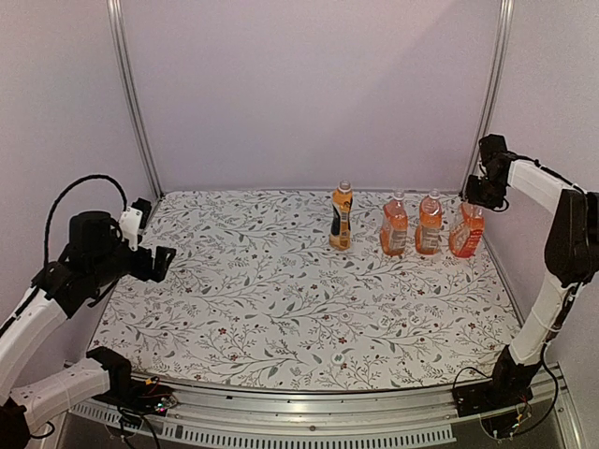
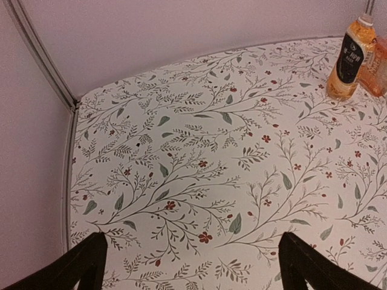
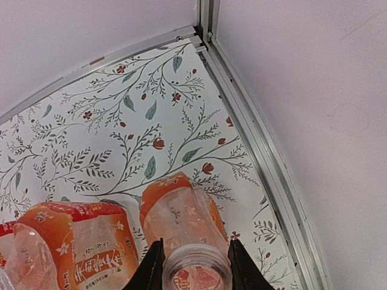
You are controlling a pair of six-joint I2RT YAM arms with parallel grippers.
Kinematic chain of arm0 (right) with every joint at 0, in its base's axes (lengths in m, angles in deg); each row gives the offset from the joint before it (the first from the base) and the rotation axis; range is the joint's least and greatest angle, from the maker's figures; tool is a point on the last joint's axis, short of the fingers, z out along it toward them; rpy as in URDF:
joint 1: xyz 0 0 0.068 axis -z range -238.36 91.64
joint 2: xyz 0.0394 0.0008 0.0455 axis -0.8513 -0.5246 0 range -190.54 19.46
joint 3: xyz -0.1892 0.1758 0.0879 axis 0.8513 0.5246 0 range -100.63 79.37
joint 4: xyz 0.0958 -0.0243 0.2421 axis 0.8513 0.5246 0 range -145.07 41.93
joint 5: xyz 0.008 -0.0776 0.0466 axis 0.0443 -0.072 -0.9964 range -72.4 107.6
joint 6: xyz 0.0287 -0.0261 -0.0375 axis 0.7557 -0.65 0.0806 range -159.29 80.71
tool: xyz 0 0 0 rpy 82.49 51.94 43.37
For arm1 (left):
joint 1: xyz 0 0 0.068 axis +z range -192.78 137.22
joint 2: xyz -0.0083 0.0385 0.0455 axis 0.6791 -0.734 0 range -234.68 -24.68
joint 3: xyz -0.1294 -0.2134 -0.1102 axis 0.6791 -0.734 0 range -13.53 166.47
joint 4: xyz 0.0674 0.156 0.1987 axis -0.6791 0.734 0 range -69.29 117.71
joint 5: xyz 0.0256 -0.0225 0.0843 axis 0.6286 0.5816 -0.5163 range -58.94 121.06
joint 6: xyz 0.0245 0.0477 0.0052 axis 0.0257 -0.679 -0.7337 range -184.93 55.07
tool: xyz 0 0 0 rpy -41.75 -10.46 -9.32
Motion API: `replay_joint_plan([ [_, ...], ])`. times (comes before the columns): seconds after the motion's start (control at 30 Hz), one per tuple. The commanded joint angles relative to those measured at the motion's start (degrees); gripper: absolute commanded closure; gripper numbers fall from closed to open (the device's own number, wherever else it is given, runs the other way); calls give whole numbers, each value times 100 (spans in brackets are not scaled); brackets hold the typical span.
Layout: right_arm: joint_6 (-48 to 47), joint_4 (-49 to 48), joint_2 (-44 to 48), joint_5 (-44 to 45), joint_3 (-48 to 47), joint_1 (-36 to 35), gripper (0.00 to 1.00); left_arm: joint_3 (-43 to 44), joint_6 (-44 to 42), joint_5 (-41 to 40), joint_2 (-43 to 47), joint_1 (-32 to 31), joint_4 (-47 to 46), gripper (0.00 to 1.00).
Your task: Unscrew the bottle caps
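Orange bottle (image 3: 181, 208) tilted; neck clamped in right gripper (image 3: 195, 257).

pale lilac walls (image 1: 309, 84), aluminium corner posts (image 1: 137, 103), floral tabletop (image 1: 262, 299)

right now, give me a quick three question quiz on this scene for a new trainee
1. How many bottles are lined up along the far side of the table?
2. True or false: the left jaws are shut on the dark-label bottle.
3. What are the right jaws closed on? A) the dark-label bottle B) the neck of the rightmost bottle C) nothing

Key
1. Four.
2. False. The left jaws are open and empty, over the table's left side.
3. B. That bottle is tilted and its neck looks uncapped, and a small white cap lies loose near the front edge.
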Motion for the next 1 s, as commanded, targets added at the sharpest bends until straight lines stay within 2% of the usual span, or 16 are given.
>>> replay_joint_plan([
  [0.0, -1, -8, -368, 23, -297, -79, 100, -114, 28, 102, 72, 145, 35, 0],
  [0.13, -19, -9, -555, 78, -375, -105, 100, -88, 26, 146, 87, 185, 52, 0],
  [0.17, -23, -9, -565, 83, -393, -104, 96, -90, 28, 149, 93, 186, 59, 0],
  [0.2, -27, 3, -577, 79, -405, -109, 89, -89, 28, 144, 98, 191, 56, 1],
  [0.27, -31, 58, -580, 65, -443, -104, 63, -92, 27, 157, 90, 197, 54, 0],
  [0.3, -29, 83, -573, 50, -469, -109, 56, -92, 23, 165, 86, 201, 54, 0],
  [0.37, -49, 134, -542, 22, -513, -110, 47, -95, 23, 196, 88, 201, 45, 0],
  [0.53, -146, 277, -493, -9, -686, -110, 35, -79, 59, 311, 110, 201, 67, 0],
  [0.63, -176, 408, -474, -78, -804, -117, 23, -89, 54, 336, 139, 204, 79, 0],
  [0.7, -185, 520, -429, -113, -887, -137, 7, -107, 54, 337, 143, 202, 43, 1],
  [0.73, -198, 582, -395, -96, -926, -170, 2, -120, 55, 344, 149, 205, 20, 1],
  [0.83, -281, 693, -152, 83, -1009, -361, 1, -141, 78, 342, 137, 203, -37, 0],
  [0.97, -276, 685, 468, -270, -853, -407, 1, -205, 220, 217, 195, 229, -66, 1],
])
